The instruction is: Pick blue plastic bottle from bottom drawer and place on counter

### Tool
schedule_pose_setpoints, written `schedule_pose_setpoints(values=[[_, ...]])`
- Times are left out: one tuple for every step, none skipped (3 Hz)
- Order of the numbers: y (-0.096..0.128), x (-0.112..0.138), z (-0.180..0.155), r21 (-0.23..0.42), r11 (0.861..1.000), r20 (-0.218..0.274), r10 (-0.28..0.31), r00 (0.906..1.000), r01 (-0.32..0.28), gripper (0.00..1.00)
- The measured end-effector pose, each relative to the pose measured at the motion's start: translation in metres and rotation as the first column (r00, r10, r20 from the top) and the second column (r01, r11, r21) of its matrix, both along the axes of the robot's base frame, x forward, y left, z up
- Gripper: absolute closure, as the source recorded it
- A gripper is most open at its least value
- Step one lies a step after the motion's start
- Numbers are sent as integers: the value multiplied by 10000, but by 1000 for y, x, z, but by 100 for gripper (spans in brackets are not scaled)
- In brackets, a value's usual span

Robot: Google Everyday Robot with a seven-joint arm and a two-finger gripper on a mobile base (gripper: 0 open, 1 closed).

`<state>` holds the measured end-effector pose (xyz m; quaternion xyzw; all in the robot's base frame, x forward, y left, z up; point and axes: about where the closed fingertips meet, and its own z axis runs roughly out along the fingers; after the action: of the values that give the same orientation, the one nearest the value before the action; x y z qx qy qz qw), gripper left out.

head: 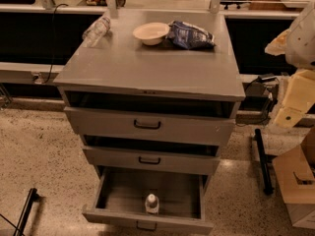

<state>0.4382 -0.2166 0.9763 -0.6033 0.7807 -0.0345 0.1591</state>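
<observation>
The blue plastic bottle (151, 203), small and clear with a white cap and a white label, stands upright near the front middle of the bottom drawer (113, 193). That drawer is pulled wide open. The two upper drawers stand slightly open. The counter (147, 65) is the grey cabinet top above them. My arm and gripper (288, 115) show as cream-coloured parts at the right edge, beside the cabinet above the height of the counter top, far from the bottle.
On the counter's far side lie a clear unlabelled bottle (96, 31), a cream bowl (151, 33) and a blue snack bag (191, 35). A cardboard box (300, 181) and a black bar (263, 161) are on the floor at right. Another black bar (25, 210) lies at left.
</observation>
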Motion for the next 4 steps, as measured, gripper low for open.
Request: schedule_pose_setpoints(values=[[0, 0, 0, 0, 10000, 0, 0, 10000, 0, 0], [1, 0, 0, 101, 9999, 41, 117, 9999, -117, 0], [3, 11, -40, 891, 9955, -412, 356, 9985, -318, 0], [20, -2, -81, 2158, 9743, -292, 723, 9970, -644, 0]])
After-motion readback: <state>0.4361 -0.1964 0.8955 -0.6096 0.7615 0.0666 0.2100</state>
